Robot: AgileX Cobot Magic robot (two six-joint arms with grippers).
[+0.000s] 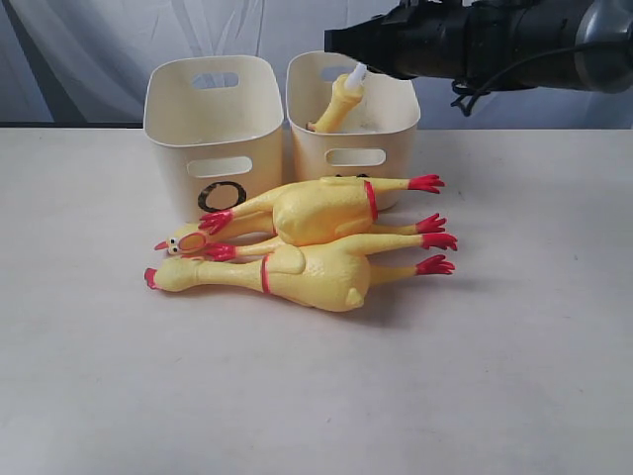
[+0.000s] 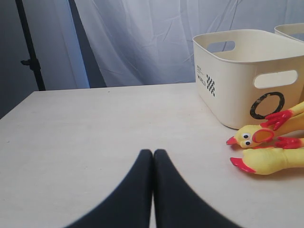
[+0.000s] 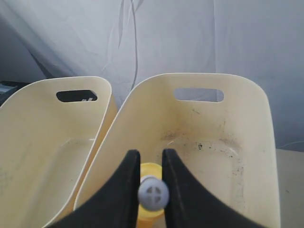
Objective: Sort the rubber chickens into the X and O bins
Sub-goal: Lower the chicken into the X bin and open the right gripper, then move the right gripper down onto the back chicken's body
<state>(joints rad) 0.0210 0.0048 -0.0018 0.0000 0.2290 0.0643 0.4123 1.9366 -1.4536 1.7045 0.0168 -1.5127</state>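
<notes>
The left gripper (image 2: 153,154) sits low over the bare table (image 2: 85,142) at the left. Its two black fingers are pressed flat together with nothing between them. The exterior view does not show it.

To its right and farther back stands the O bin (image 1: 213,124), upright. It has a black O (image 1: 222,195) on its near wall and a small checkered label (image 2: 207,83) on its left wall.

The chickens (image 1: 307,242) lie in a pile on the table just near of both bins, stretched left to right and pressed against one another. The near chicken (image 1: 316,279) has its head at the left, a red ring (image 1: 264,273) on its neck and its feet at the right. The far chicken (image 1: 316,208) lies partly on top, and one red foot (image 1: 214,220) of it overlaps the O. Between the two, a head (image 1: 183,240) with eyes and an open beak pokes out at the left end. How many bodies the pile holds I cannot tell.

The right bin (image 1: 391,124) stands just beside the O bin, their walls close together. The pile hides most of its mark.

Inside it the held chicken (image 1: 336,107) stands tilted, with its upper end above the rim. A white tube (image 1: 356,71) is at its top. The right gripper (image 3: 150,159) hangs over this bin on a black arm (image 1: 495,40) that enters from the right. Its jaws are clamped on the tube, one finger on each side of the round cap (image 3: 153,193). Whether the chicken's lower end rests on the bin floor I cannot tell.
</notes>
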